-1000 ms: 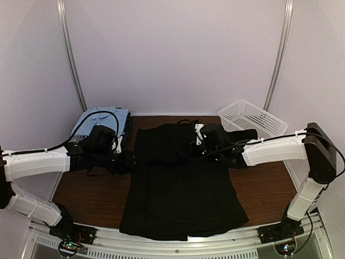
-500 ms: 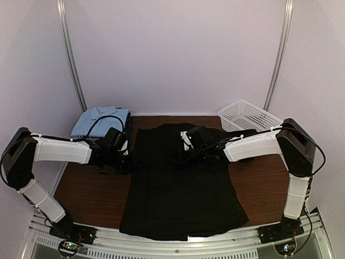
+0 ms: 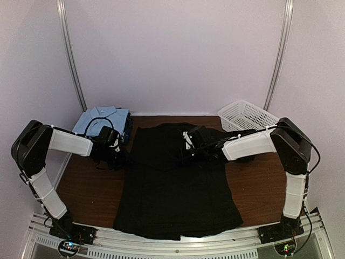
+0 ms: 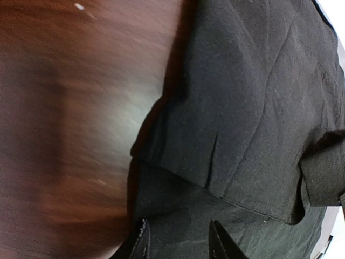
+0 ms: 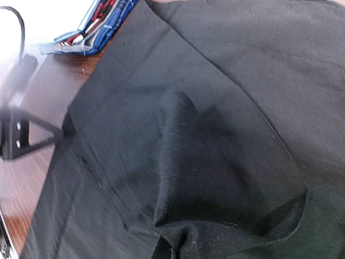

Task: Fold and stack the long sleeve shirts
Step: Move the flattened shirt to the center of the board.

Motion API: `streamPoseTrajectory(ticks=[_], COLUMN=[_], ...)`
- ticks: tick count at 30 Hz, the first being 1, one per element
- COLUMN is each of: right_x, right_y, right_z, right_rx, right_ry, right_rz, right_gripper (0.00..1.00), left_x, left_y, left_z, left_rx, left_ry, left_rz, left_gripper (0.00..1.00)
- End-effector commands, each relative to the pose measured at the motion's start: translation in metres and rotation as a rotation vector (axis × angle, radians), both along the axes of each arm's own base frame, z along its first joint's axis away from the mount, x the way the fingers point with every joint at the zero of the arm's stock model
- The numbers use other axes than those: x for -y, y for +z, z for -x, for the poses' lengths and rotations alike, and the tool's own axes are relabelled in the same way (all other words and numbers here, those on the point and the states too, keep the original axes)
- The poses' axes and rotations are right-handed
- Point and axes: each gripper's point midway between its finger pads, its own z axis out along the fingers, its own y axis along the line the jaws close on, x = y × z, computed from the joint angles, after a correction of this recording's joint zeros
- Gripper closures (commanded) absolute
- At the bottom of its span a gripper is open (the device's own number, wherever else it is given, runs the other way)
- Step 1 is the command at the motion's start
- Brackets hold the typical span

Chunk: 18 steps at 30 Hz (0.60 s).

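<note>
Garment: we see the black shirt [image 3: 178,194] lying flat along the middle of the desk [image 3: 86,189], its hem at the near edge. A wide layer of its cloth is folded over across the far part.
Fold: in the left wrist view, the folded layer's edge runs slantwise over the cloth beneath, with one corner of it close to the wood.
Right hand: our right hand [image 3: 188,151] reaches in from the right over the far half of the black shirt. Its fingers are pressed together, pinching a raised ridge of the black cloth. In the right wrist view that ridge climbs from the flat layer up into the grip at the bottom edge.
Left hand: our left hand [image 3: 117,156] sits low at the shirt's left edge. In its wrist view the two fingers [image 4: 139,243] stand spread apart above black cloth. We cannot tell whether their tips touch it.
Stack: the light blue shirt [image 3: 99,120] lies folded, collar up, in the far left corner. It tops a pile of folded shirts [image 5: 102,24] whose blue and red edges show just beside the black shirt's far left corner.
Basket: the white mesh basket [image 3: 250,121] stands in the far right corner, tilted, near the right arm.
Desk: brown wood shows on both sides of the black shirt.
</note>
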Motion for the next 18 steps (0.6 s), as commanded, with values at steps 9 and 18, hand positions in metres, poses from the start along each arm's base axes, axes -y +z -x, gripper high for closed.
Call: streamPoseTrajectory(ticks=[9, 18], right_x=[-0.015, -0.021], right_y=[-0.015, 0.005], right_z=[-0.020, -0.027], right_rx=[-0.043, -0.013], right_ry=[-0.015, -0.003], right_rz=[-0.009, -0.019], right_gripper=[1.00, 1.00], left_x=[-0.028, -0.041], left_y=[0.002, 0.054], left_z=[-0.027, 0.023], left_rx=[0.017, 0.060], left_ry=[-0.034, -0.051], left_rz=[-0.039, -0.015], left_gripper=[0.62, 0.61])
